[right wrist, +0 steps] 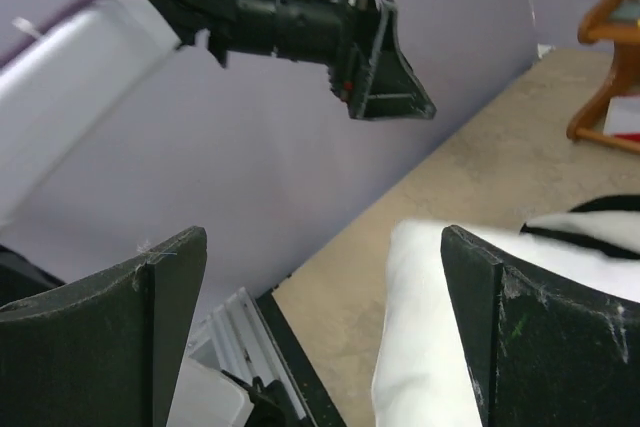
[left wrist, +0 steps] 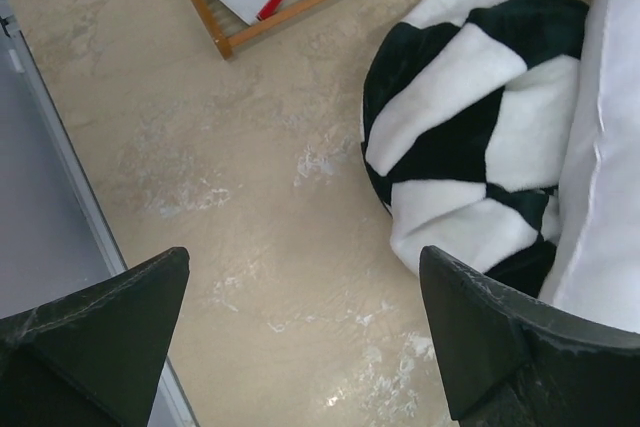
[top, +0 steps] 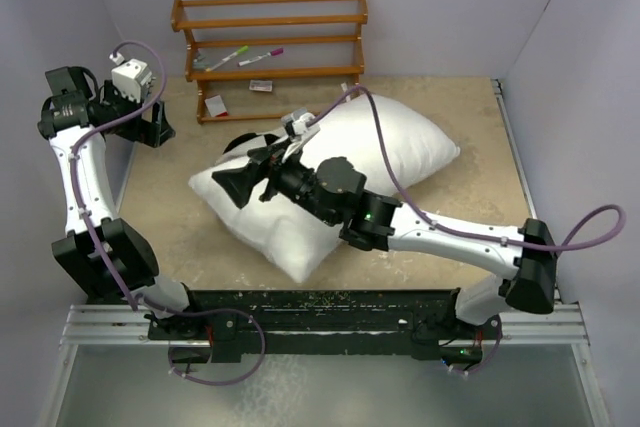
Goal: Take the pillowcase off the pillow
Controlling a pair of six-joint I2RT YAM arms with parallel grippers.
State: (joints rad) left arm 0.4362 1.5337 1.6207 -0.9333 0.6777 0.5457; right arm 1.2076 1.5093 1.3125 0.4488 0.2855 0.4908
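The plain white pillow (top: 380, 152) lies bare across the middle of the table. Off its far-left corner, the black and white checkered pillowcase (top: 243, 142) sits in a bunched heap on the table. In the left wrist view the pillowcase (left wrist: 470, 137) rests against the pillow (left wrist: 610, 197). My right gripper (top: 232, 187) hovers over the pillow's left corner, open and holding nothing. The right wrist view shows that gripper (right wrist: 325, 337) wide, with the pillow (right wrist: 420, 347) below it. My left gripper (top: 155, 127) hangs open by the left wall, and the left wrist view shows only table between the jaws of the left gripper (left wrist: 305, 337).
A wooden rack (top: 270, 47) stands at the back with markers (top: 250, 55) on a shelf and a red and white card (top: 214, 105) under it. Walls close in the left, back and right sides. The left arm's gripper (right wrist: 385, 67) shows high in the right wrist view.
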